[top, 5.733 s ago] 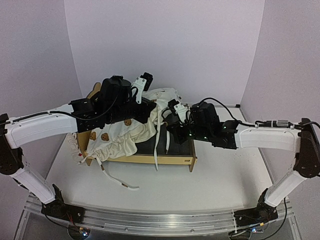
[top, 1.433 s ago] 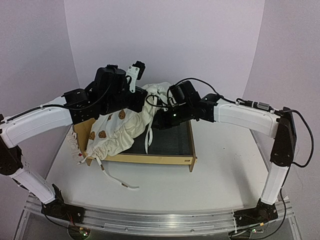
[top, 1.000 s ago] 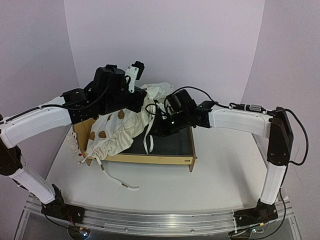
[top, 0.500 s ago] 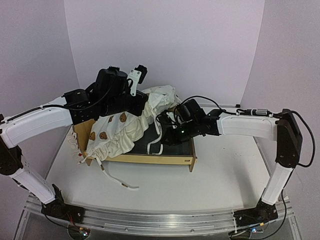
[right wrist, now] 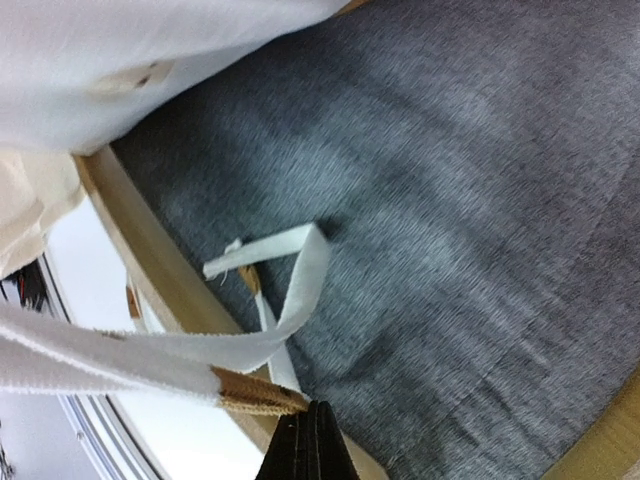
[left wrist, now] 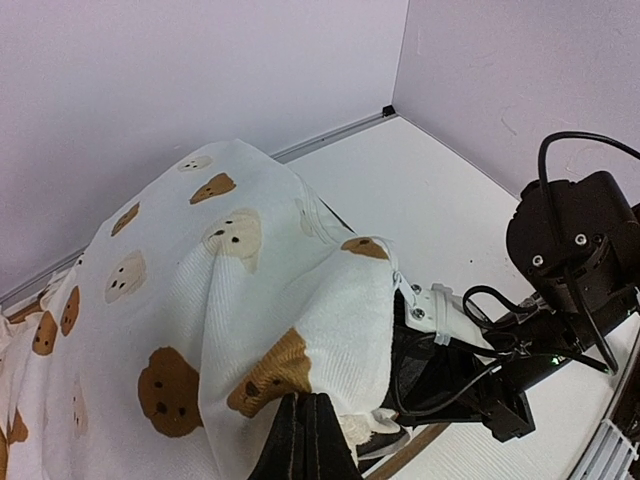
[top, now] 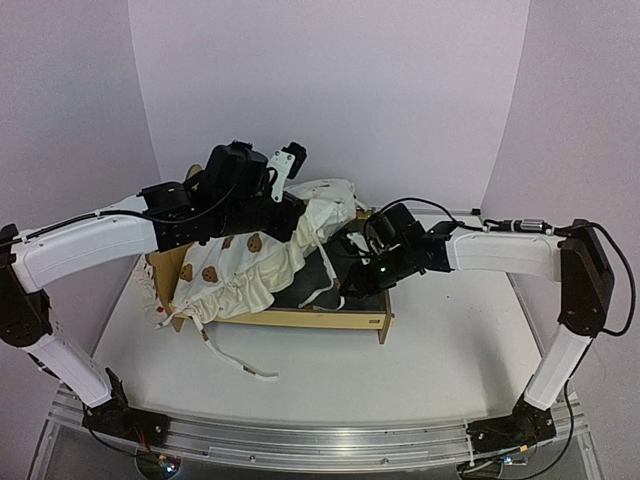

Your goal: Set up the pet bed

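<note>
Cushion-fitting step: the pet bed (top: 330, 320) sits left of centre near the table's (top: 440, 350) far edge, grey felt base (right wrist: 450, 200) half bare. The left gripper (left wrist: 306, 402), pinched shut on a fold of the bear-print cushion (top: 250, 265), holds it bunched above the bed. Right gripper (right wrist: 312, 410) is clamped on a white tie (right wrist: 270, 262) low over the felt; the next move likely calls for drawing the tie out and lowering the cushion flat inside the rails.
</note>
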